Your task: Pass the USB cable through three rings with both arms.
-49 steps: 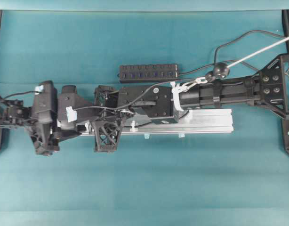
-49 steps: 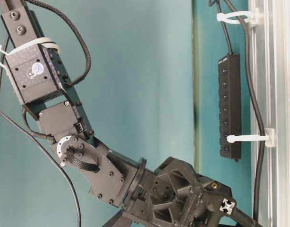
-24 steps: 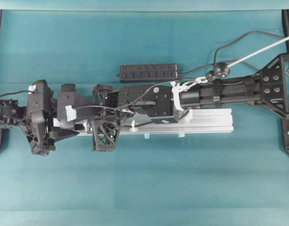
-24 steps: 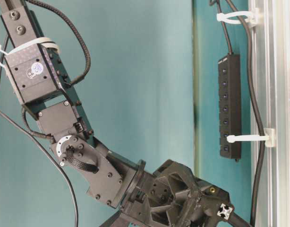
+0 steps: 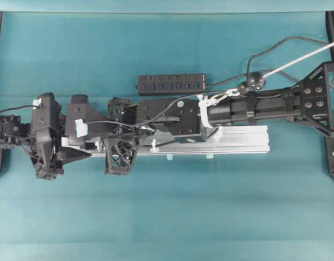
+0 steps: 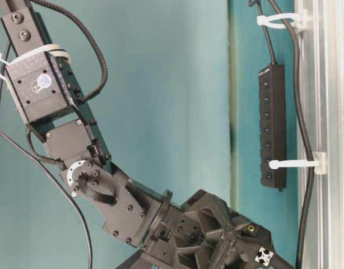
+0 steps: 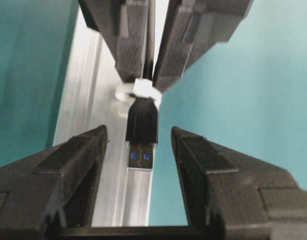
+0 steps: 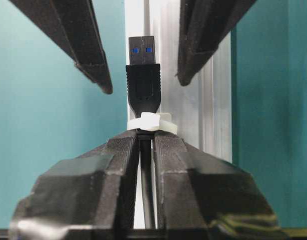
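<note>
Handover is the step in hand. My right fingers are pressed together on the USB cable just behind its plug, and the plug has poked through a white ring on the silver rail. My left fingers stand spread on either side of the plug, touching nothing. Next, I judge, the left pair must close squarely on the plug body before the right lets go, then draw it on through.
</note>
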Motion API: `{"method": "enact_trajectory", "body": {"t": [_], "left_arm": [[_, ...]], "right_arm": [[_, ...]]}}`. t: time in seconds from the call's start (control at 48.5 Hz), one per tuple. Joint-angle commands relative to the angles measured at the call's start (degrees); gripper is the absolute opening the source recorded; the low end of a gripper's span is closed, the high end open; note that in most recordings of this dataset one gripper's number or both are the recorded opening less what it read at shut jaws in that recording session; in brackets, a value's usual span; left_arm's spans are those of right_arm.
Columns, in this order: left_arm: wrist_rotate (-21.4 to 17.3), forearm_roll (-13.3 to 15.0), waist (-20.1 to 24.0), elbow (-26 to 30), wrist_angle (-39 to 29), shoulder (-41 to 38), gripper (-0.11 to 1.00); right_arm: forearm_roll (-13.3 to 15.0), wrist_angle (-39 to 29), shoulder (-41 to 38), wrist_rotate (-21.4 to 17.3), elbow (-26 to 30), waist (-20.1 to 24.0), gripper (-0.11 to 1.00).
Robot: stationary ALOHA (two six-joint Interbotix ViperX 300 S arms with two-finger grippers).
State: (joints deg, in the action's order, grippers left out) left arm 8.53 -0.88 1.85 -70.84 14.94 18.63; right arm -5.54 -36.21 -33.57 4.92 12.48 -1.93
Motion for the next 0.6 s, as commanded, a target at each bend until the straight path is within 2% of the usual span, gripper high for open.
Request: {"method": "enact_trajectory", "body": {"t": [0.0,0.247,0.577], "left_arm": [[-0.26,-0.18,0.00,0.62,0.62,-0.35,0.51],[-3.25,-0.18,0.00,2.46,1.41,-2.11,0.22],[-4.22,-0.18,0.00,3.34,1.49,-2.64,0.22]], "right_arm": [[-0.26,0.62,1.76,-0.53,0.53,0.18,-0.07],[-0.26,0.97,2.11,-0.44,-0.53,0.18,-0.07],[-0.18,1.14,2.46,-0.53,-0.97,0.18,-0.07]]}}
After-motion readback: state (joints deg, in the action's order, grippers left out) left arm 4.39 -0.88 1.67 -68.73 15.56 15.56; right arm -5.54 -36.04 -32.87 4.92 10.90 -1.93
